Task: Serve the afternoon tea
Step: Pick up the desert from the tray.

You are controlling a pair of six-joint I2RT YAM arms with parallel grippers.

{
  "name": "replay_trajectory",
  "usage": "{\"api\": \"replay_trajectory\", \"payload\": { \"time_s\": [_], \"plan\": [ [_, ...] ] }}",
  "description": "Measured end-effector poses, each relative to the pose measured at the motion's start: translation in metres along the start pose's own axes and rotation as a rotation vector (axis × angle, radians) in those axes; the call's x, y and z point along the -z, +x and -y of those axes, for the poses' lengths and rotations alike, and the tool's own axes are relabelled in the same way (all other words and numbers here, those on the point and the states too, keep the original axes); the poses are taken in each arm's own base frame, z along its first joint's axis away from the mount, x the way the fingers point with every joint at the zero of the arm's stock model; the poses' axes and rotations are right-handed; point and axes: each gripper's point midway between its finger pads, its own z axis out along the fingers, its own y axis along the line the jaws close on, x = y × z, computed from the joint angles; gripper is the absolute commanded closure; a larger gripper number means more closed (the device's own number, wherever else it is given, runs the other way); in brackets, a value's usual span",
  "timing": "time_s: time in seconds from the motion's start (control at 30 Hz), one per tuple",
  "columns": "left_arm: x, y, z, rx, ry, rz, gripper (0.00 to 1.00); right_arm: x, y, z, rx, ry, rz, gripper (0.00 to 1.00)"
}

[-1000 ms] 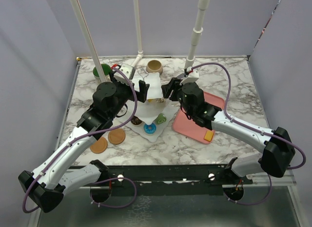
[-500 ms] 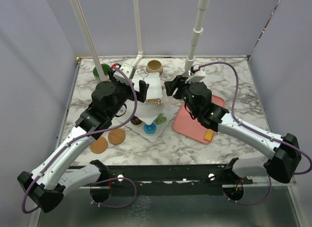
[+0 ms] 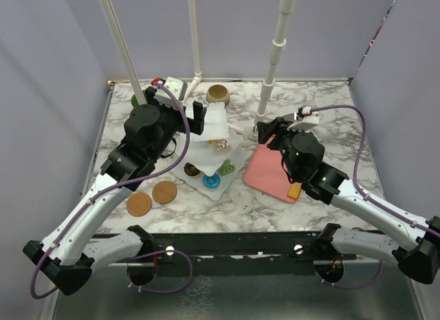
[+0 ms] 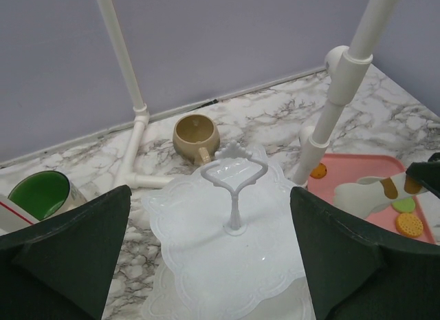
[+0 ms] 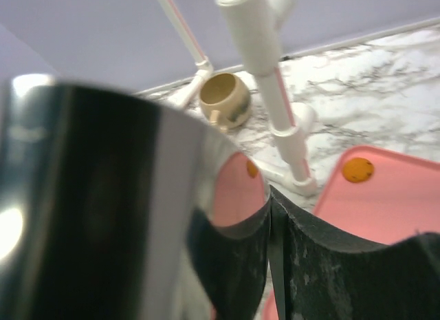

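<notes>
Marble tabletop (image 3: 323,107), purple walls, and we're mid-service. Nearest, down left of the stand (image 3: 214,137), two brown discs (image 3: 164,192) lie loose. The stand's bottom tier carries a few pastries (image 3: 212,181), but the top plate is bare. Just right of the stand, the pink tray (image 3: 265,174) holds more sweets (image 4: 410,225). Now the left hand (image 4: 210,196) hangs wide open over the stand's loop handle, gripping nothing. The right hand (image 3: 267,132) hovers above the tray's far end, clamped, it seems, on shiny tongs (image 5: 103,196). Behind the stand sits the tan mug (image 3: 218,94), with the green-lined mug (image 4: 41,194) off to its left. I'd call this the stocking step, partway done. Next move: tongs down onto a tray sweet, tips either side, then up to a bare tier.
</notes>
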Motion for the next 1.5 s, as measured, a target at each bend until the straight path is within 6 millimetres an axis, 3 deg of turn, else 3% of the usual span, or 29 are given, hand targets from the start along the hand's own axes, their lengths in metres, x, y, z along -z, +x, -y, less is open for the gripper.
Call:
{"api": "replay_trajectory", "payload": {
  "time_s": [0.2,0.33,0.5,0.87,1.17,1.5],
  "plan": [
    [-0.006,-0.008,0.001,-0.023,0.000,-0.033,0.01,0.014,0.024,0.056,0.041,0.165,-0.018,0.39],
    [-0.013,-0.017,0.000,-0.045,-0.006,-0.063,0.01,0.014,0.047,0.106,0.083,0.308,-0.057,0.40],
    [-0.021,-0.029,-0.010,-0.054,-0.023,-0.101,0.01,0.017,0.052,0.153,0.085,0.459,-0.067,0.39],
    [-0.031,-0.006,-0.045,-0.033,-0.061,-0.249,0.01,0.039,0.071,0.189,0.086,0.580,-0.102,0.39],
    [-0.028,-0.020,-0.042,-0.019,-0.022,-0.244,0.01,0.045,0.083,0.212,0.081,0.663,-0.105,0.37],
    [-0.027,-0.015,-0.031,-0.007,0.051,-0.263,0.01,0.054,0.097,0.237,0.073,0.734,-0.116,0.36]
  ]
}}
